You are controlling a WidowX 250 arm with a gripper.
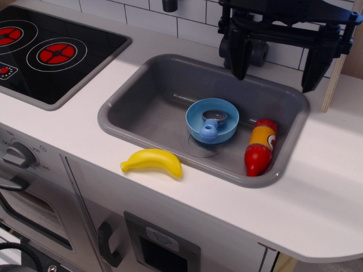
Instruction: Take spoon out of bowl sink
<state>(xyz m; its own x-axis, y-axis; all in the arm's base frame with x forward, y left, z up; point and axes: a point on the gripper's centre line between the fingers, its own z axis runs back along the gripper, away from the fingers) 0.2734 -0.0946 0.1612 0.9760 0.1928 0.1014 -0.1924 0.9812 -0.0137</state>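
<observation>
The light-blue bowl [212,120] sits in the middle of the grey sink [142,107], over the round drain mark. The spoon [211,126] lies in the bowl, its grey scoop inside and its stubby light-blue handle resting over the bowl's front rim. My black gripper [276,71] hangs above the sink's back right edge, well above the bowl and to its right. Its two fingers are spread wide apart and hold nothing.
A red-and-yellow bottle [260,146] lies in the sink to the right of the bowl. A yellow banana [152,162] lies on the white countertop [317,192] in front of the sink. A black stovetop [48,54] is at the left. A tiled wall stands behind.
</observation>
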